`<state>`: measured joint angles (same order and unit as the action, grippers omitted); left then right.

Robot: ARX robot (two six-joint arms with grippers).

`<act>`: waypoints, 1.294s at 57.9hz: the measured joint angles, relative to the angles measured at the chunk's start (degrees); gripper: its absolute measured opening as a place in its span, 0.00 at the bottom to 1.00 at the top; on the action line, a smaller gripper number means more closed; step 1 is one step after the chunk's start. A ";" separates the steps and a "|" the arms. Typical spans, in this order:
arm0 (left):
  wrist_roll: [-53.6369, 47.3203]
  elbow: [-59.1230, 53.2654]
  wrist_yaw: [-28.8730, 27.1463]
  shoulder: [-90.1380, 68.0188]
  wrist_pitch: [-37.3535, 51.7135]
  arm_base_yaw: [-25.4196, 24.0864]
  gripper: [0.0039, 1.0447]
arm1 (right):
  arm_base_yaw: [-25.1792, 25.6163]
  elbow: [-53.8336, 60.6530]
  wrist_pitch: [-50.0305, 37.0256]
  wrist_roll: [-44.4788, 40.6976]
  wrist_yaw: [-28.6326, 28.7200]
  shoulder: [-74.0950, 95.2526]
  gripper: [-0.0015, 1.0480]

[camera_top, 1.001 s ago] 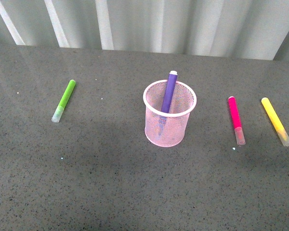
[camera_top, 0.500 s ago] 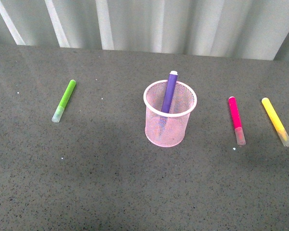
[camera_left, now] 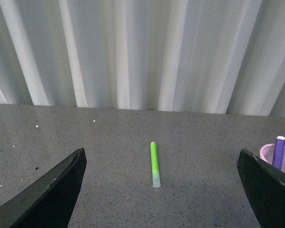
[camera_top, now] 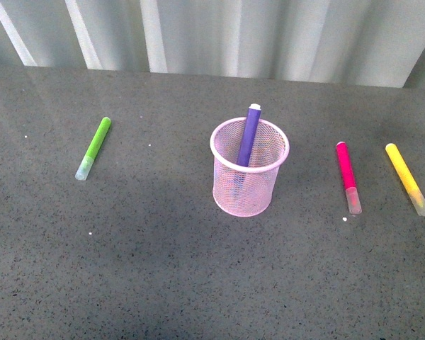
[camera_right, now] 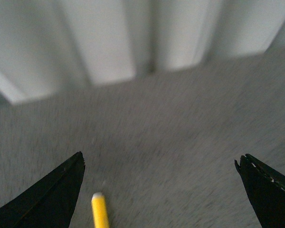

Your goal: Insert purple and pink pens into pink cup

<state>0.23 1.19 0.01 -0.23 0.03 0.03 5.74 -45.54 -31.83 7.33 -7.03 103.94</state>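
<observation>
Front view: purple-bodied marker stands tilted inside the round pink wire-mesh cup on the grey counter. The magenta-pink marker lies to the right, near a yellow marker; a lime green marker lies left. Wrist views show left fingers and right fingers spread apart, empty.

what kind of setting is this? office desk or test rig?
Probably a staged test bench, not an office: bare speckled grey tabletop, plain pale curtain behind, and only a pink cup holding a purple pen, with a green pen, pink pen and yellow pen lying apart.
</observation>
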 joint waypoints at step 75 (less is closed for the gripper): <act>0.00 0.00 -0.02 0.00 0.00 0.00 0.94 | -13.05 -19.87 17.27 7.45 10.32 25.70 0.93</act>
<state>0.23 1.19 -0.01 -0.23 0.03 0.03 -7.31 -65.41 -14.57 14.79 3.29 129.64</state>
